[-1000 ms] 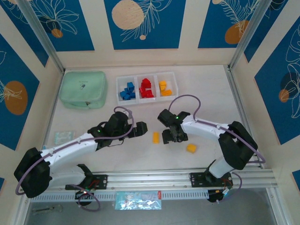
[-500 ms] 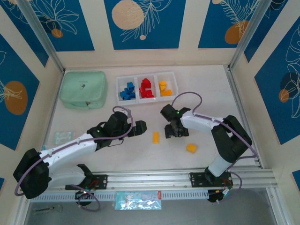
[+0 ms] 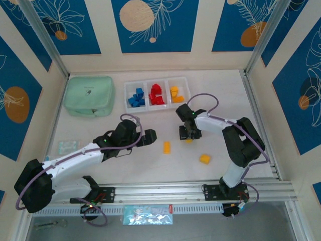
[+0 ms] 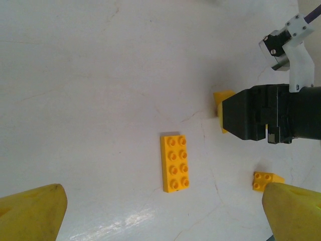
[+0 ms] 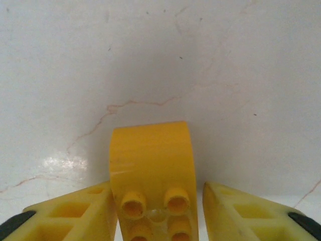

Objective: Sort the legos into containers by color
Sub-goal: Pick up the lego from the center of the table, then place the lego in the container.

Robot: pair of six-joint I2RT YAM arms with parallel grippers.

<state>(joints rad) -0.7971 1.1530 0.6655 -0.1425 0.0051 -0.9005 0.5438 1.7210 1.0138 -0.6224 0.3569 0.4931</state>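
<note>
Obs: yellow curved brick [image 5: 150, 160] lies on the table directly between the right gripper [image 5: 156, 208] fingers [image 5: 75, 213]. Its smooth rounded end reaches out past the tips and its studded end sits back toward the palm.

Long axis: runs along the slot between the fingers, so they bear on the two long side faces.

Finger state, right: drawn in close. One pad is against the brick's side, the other shows a thin sliver of gap. Cannot tell whether the pinch is complete.

Finger state, left gripper [image 3: 149, 136]: spread wide, holding nothing.

Ahead of the left fingers:
- flat yellow two-by-four plate [image 4: 174, 163], just ahead and between the tips, long axis pointing away from them
- small yellow brick [image 4: 266, 181], off to one side near one tip

Nearer arm: the right arm is on the curved brick and the left arm is well apart from it. The left arm is the closer one to the plate.

Containers [image 3: 156, 80]: beyond the right fingers, near. The yellow bin [image 3: 178, 80] is the end one and lies nearest them.

Judgement: step in hand is grasping the curved brick. The lift depends on both pads seating on the side faces. If the gap side lands late, the brick could twist
</note>
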